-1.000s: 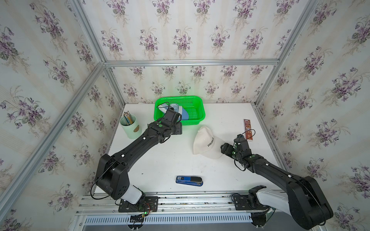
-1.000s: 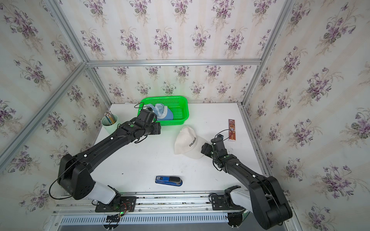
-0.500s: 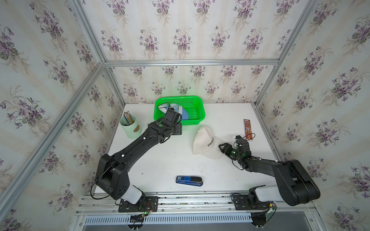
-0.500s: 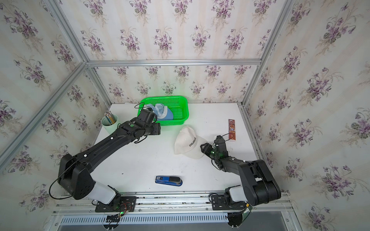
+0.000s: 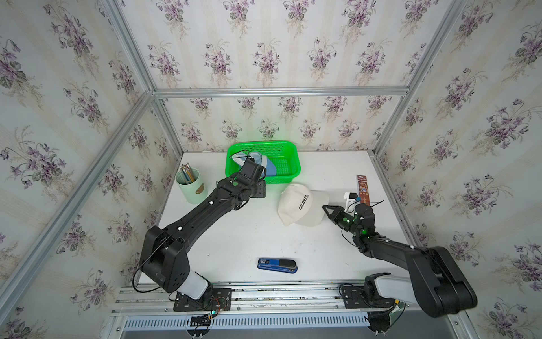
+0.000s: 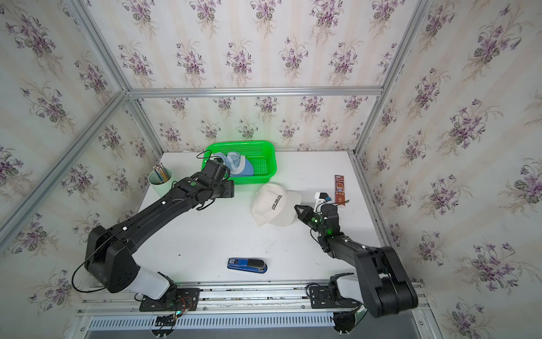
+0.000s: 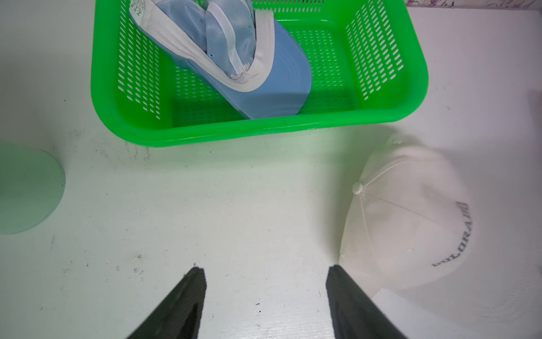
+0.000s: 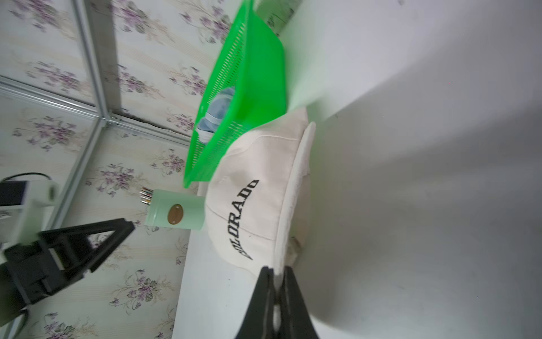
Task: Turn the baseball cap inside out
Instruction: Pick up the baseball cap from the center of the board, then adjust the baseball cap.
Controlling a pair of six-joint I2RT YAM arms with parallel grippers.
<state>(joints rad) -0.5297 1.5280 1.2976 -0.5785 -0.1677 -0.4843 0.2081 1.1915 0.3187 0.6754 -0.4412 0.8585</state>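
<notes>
The white baseball cap (image 5: 296, 205) (image 6: 272, 205) marked COLORADO lies crown up on the table, right of centre, with its brim pointing right. My right gripper (image 5: 325, 207) (image 6: 296, 207) (image 8: 277, 271) is shut on the edge of that brim, which shows pinched between the jaws in the right wrist view. The cap (image 8: 252, 182) fills the middle of that view. My left gripper (image 5: 259, 190) (image 7: 265, 273) hangs open over bare table, just left of the cap (image 7: 410, 217) and in front of the green basket, holding nothing.
A green basket (image 5: 293, 170) (image 7: 264, 132) at the back holds a light blue cap (image 5: 264, 164) (image 7: 264, 82). A mint pencil cup (image 5: 190, 187) stands at the left. A blue stapler (image 5: 277, 265) lies near the front edge. A brown packet (image 5: 363, 189) lies at the right.
My right gripper has gone from open to shut on the cap's brim, and the right arm has risen. The left arm has not moved.
</notes>
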